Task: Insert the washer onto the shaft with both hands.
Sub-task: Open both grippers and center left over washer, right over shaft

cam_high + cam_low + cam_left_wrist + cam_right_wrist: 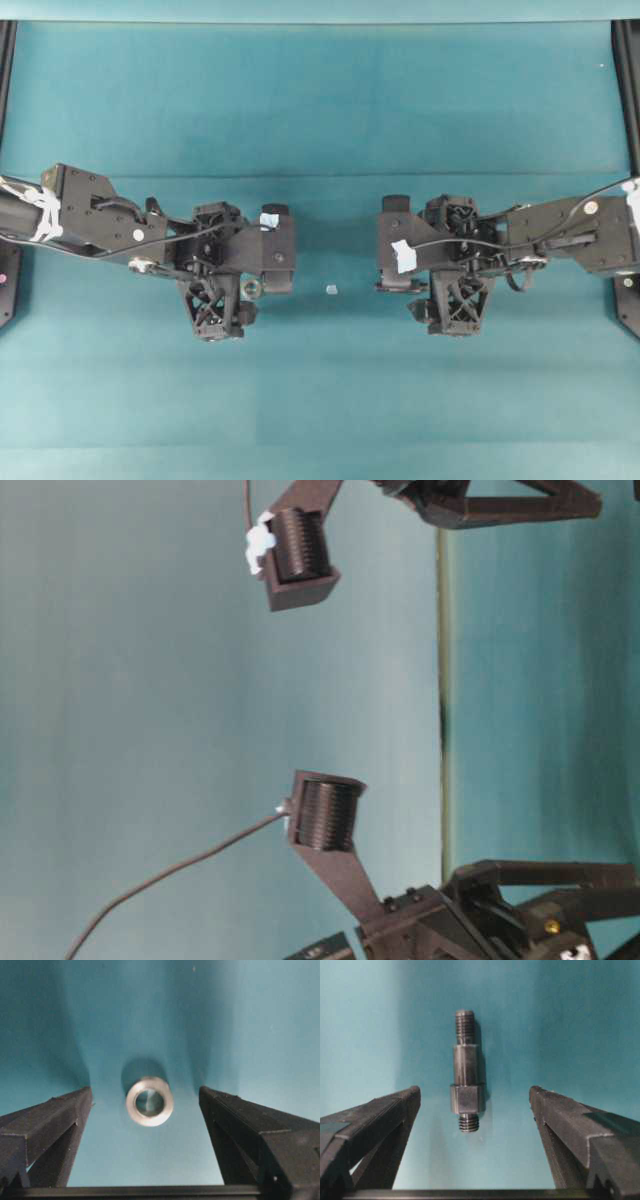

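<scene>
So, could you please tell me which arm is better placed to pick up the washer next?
The left. In its wrist view the washer lies on the mat between the open left gripper's fingers, untouched. The right gripper is open around the shaft instead.

The washer (149,1101) is silvery with a darker centre, lying between the matte black fingers (47,1130) of the left gripper (145,1097). Between the black fingers (375,1120) of the right gripper (475,1095), the shaft (466,1071) is dark grey with ridged threaded ends. The table (320,110) is plain teal.
</scene>
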